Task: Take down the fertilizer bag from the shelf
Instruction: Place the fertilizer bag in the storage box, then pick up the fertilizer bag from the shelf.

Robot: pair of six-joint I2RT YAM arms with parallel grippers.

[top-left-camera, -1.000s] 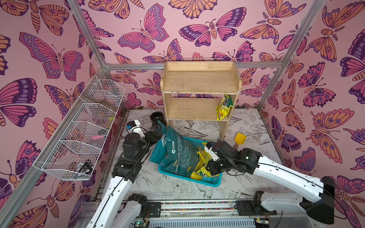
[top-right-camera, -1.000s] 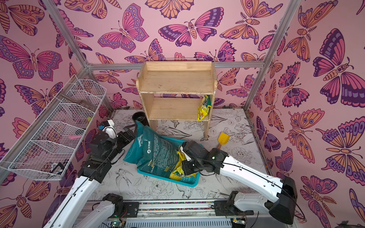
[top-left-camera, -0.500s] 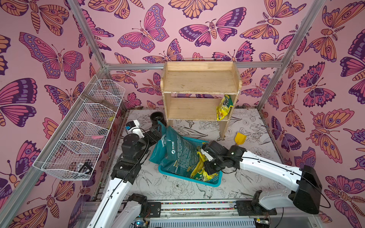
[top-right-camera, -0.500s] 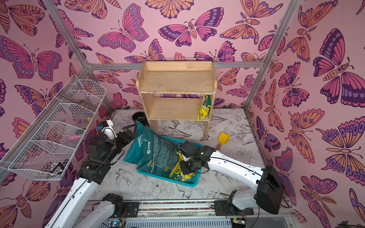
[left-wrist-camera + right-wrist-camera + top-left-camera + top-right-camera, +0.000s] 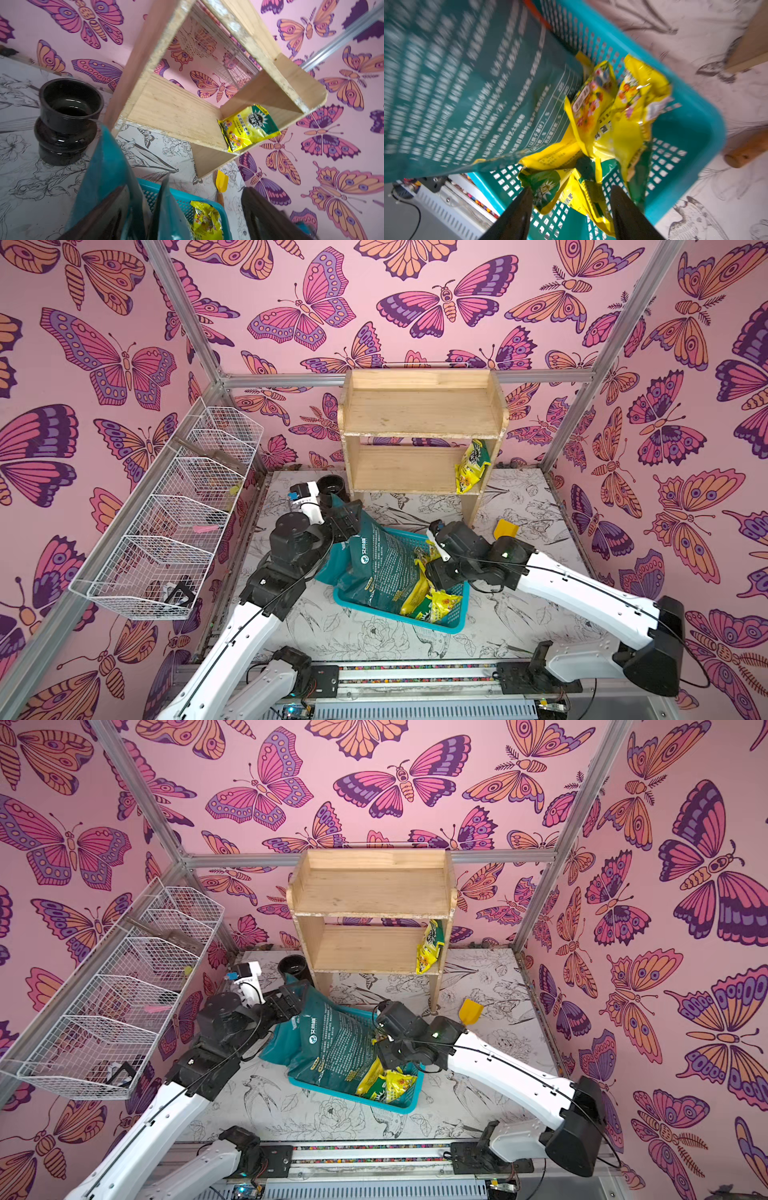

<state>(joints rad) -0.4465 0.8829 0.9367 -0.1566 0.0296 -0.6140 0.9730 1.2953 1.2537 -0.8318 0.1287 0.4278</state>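
Right claw (image 5: 571,187) has opened, jaws apart, yellow fertilizer bags (image 5: 593,116) just beneath it; left claw (image 5: 182,193) gapes around teal sack (image 5: 108,166).

- The right gripper (image 5: 571,187), shut a second ago, now has its fingers (image 5: 519,212) spread apart.
- The yellow fertilizer bags (image 5: 593,116) lie loose in the teal basket (image 5: 691,116) just past its fingertips. A second ago the closed jaws were down among them.
- The right arm's elbow (image 5: 652,639) now stands further in from the right wall and further from the front rail (image 5: 415,672).
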